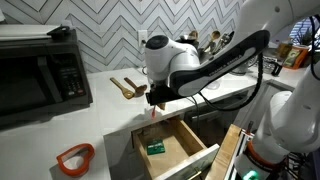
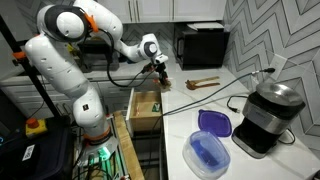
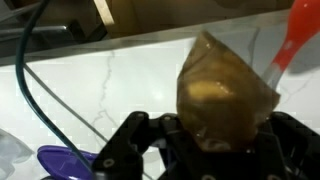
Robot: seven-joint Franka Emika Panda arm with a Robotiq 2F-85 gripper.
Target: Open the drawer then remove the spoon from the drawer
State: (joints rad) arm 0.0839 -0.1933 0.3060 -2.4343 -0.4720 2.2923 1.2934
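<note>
The drawer [image 1: 172,146] stands pulled open, its light wood inside showing; it also shows in an exterior view [image 2: 145,105]. My gripper [image 1: 154,99] hangs above the drawer's back edge, at the counter's front [image 2: 160,72]. In the wrist view the gripper [image 3: 215,140] is shut on the brown, see-through packet, which fills the space between the fingers, blurred. A small green item [image 1: 155,147] lies in the drawer.
Two darker wooden utensils [image 1: 125,87] lie on the white counter [image 2: 200,84]. A black microwave [image 1: 40,70], a red-orange ring [image 1: 75,157], a blue lidded container [image 2: 212,150], a dark appliance [image 2: 265,115] and cables are on the counter.
</note>
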